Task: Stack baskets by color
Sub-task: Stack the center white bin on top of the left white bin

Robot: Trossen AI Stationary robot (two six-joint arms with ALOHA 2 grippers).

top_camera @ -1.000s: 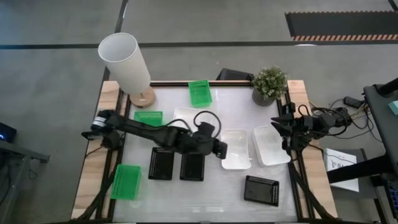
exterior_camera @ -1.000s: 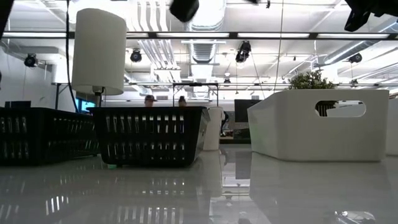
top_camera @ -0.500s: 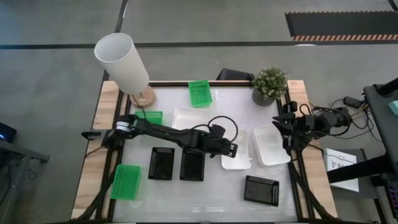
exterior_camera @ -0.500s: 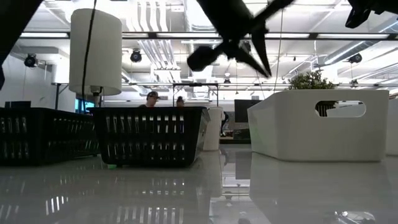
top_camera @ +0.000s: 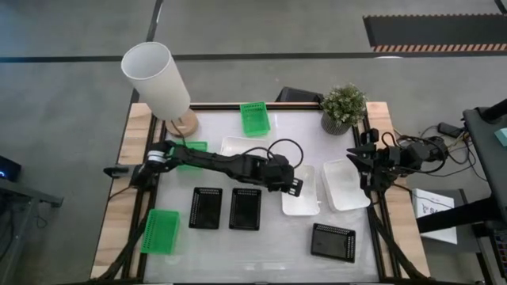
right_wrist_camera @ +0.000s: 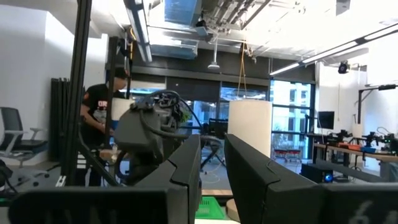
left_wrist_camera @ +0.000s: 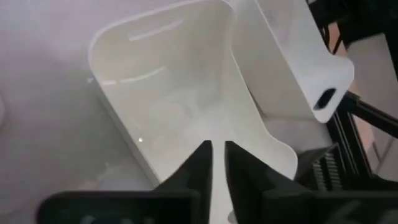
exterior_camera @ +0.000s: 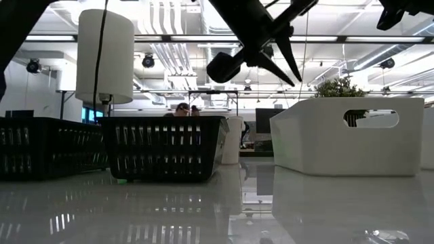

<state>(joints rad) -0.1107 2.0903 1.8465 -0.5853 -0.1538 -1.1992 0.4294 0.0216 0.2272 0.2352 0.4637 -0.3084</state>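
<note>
Below the left hand (left_wrist_camera: pixel 217 163) lies a white basket (left_wrist_camera: pixel 180 93), untouched

"Can you see all your baskets?"

"No. My left arm (top_camera: pixel 214 164) lies over one white basket (top_camera: pixel 238 146), so part of it is hidden. It covers part of a green basket (top_camera: pixel 192 146) too. Down low, one black basket (exterior_camera: pixel 41 147) is cut off at the edge."

"What about your right gripper (top_camera: pixel 365 165)?"

"It is slightly open and holds nothing. Its own camera mostly shows the room."

"And the people back there?"

"One person (exterior_camera: pixel 182 108) peeks over a black basket (exterior_camera: pixel 166 147). Only the head shows."
</note>
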